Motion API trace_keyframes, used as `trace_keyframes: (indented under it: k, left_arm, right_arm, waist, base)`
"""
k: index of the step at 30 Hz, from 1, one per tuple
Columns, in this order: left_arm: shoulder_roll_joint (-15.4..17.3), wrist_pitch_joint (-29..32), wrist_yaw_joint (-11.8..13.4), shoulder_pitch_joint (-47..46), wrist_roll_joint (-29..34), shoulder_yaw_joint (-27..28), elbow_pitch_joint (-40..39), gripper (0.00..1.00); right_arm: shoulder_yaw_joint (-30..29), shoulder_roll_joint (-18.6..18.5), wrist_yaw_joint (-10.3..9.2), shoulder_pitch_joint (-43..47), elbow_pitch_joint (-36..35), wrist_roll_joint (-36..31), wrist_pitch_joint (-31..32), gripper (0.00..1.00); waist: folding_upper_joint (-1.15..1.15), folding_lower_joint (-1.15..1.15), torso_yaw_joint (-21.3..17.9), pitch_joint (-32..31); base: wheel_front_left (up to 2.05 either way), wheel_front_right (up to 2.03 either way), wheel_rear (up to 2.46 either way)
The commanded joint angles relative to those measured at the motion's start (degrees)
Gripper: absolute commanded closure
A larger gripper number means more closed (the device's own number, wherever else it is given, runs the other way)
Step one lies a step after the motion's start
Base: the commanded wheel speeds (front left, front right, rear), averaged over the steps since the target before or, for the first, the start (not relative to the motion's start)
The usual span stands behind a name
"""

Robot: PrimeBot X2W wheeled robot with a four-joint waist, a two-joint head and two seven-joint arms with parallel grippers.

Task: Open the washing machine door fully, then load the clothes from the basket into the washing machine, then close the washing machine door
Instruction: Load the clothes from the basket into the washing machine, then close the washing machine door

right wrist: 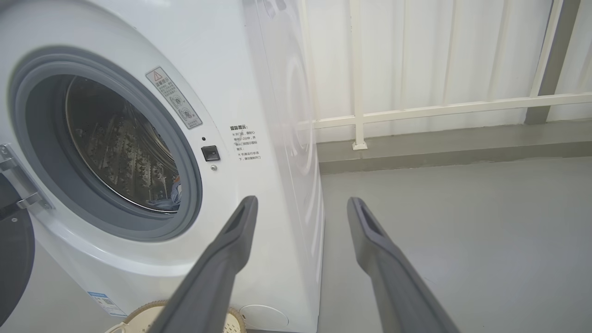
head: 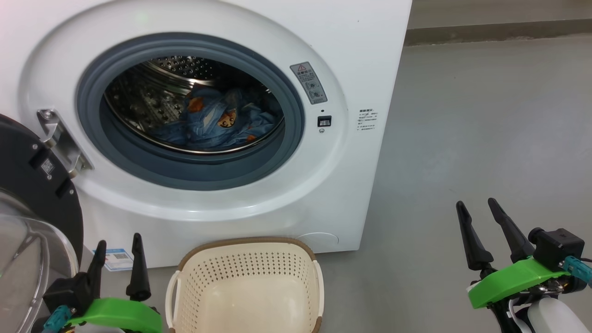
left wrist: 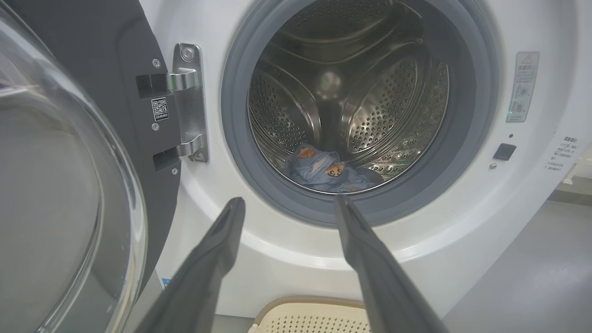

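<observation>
Head view | washing machine door (head: 60, 203) at 9 o'clock: rigid, hinged, glossy-slick rim | I judge: push rim far from hinge | both jaws apart, empty

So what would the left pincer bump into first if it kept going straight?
Probably the grey rubber ring at the bottom of the opening in the big white washing machine. The open left pincer aims there. Depth is unclear, so it might slip over into the steel drum.

At the washer (head: 360, 55), the mouth gapes unblocked, clothes (head: 217, 124) low inside; the door (head: 37, 185) juts out at its left, basket (head: 245, 241) in front, open floor (head: 485, 138) to its right.
</observation>
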Motion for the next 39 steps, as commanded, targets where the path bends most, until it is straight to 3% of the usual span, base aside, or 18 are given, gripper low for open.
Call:
trace_keyframes:
  k: [1, 14, 39]
  left_arm:
    - [0.86, -0.37, -0.28, 0.05, -0.37, 1.66, -1.80, 0.00]
    - [1.91, -0.37, -0.28, 0.29, -3.33, -0.18, -1.96, 0.00]
    - [1.56, -0.37, -0.28, 0.49, -2.67, 1.05, -2.01, 0.00]
  right_arm:
    - [1.04, -0.87, 0.42, -0.77, -1.15, 0.75, -0.46, 0.00]
    - [1.72, -0.66, 0.42, -0.84, -1.03, 1.26, -0.46, 0.00]
    - [1.83, -0.52, 0.42, -0.84, -0.80, 1.55, -0.46, 0.00]
  waist:
    - [0.00, 0.00, -0.06, -0.04]
    - [0.00, 0.00, -0.37, -0.23]
    - [0.00, 0.00, -0.61, -0.60]
  base:
    - [0.00, 0.00, 0.00]
    - [0.00, 0.00, 0.00]
    - [-0.28, 0.28, 0.00]
